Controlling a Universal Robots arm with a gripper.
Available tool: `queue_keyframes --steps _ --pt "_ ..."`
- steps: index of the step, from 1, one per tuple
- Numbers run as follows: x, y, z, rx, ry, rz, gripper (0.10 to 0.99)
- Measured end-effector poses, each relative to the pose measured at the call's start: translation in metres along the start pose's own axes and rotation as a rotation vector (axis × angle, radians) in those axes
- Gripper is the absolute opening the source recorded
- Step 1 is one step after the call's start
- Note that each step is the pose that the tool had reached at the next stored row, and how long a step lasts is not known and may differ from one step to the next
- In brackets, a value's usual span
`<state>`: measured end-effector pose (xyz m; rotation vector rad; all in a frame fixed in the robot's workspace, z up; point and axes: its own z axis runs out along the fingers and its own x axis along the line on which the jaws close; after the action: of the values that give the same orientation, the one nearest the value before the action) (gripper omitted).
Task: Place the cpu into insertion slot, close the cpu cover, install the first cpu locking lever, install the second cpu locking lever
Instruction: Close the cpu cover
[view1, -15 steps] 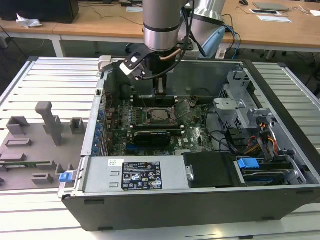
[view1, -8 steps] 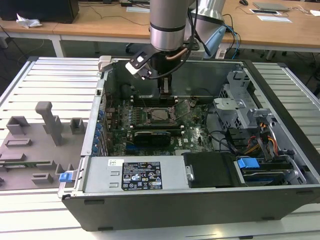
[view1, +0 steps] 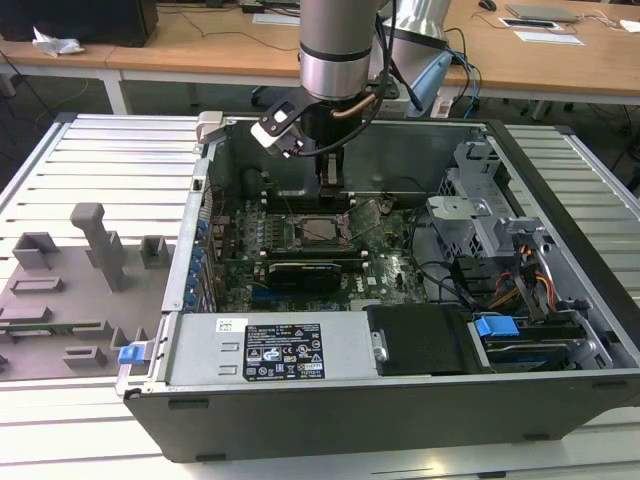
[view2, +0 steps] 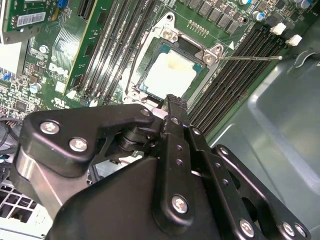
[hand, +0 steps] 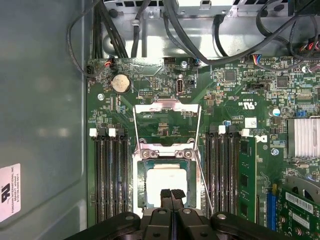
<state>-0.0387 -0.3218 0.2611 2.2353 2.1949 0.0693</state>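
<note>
cpu (hand: 167, 182): silver-grey top, seated flat in slot (hand: 141, 182) | cover (hand: 168, 106): silver window frame, open, hinged back beside slot

Computer case (view1: 350, 425) on slatted table (view1: 110, 150)

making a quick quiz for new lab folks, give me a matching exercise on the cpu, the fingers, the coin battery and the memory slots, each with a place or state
1 cpu
2 fingers
3 coin battery
4 memory slots

a long and black, on both sides of the insertion slot
b shut together
c round and silver, on the green motherboard
d seated in the insertion slot, pale metal top up

Pairs: 1-d, 2-b, 3-c, 4-a
</note>
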Motion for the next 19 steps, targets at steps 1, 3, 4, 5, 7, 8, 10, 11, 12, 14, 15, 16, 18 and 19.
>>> queue_keyframes --steps 1,3,4,5,7,8,10,11,12,14,15,16,18,19 --pt "0.0000 0.0000 0.0000 0.000 0.0000 0.000 0.106" --pt "0.0000 0.0000 -0.0001 0.000 0.0000 0.000 0.106" --pt "0.0000 0.0000 -0.0001 0.000 0.0000 0.000 0.106" --pt "0.0000 0.0000 -0.0001 0.000 0.0000 0.000 0.106" --pt "0.0000 0.0007 -0.0002 0.000 -0.0002 0.000 0.106" --pt "0.0000 0.0029 -0.0001 0.002 -0.0003 0.000 0.106" --pt "-0.0001 0.0110 0.0003 0.008 -0.0002 0.000 0.106" --pt "-0.0003 0.0172 0.0005 0.014 -0.0003 0.001 0.106" --pt "-0.0005 0.0219 0.0006 0.018 -0.0005 0.001 0.106" --pt "-0.0004 0.0329 0.0010 0.026 -0.0007 0.001 0.106" --pt "-0.0004 0.0373 0.0012 0.028 -0.0008 0.001 0.106" --pt "-0.0004 0.0406 0.0013 0.030 -0.0008 0.001 0.106" --pt "-0.0006 0.0500 0.0017 0.035 -0.0007 0.001 0.106" --pt "-0.0007 0.0538 0.0018 0.037 -0.0009 0.001 0.106"
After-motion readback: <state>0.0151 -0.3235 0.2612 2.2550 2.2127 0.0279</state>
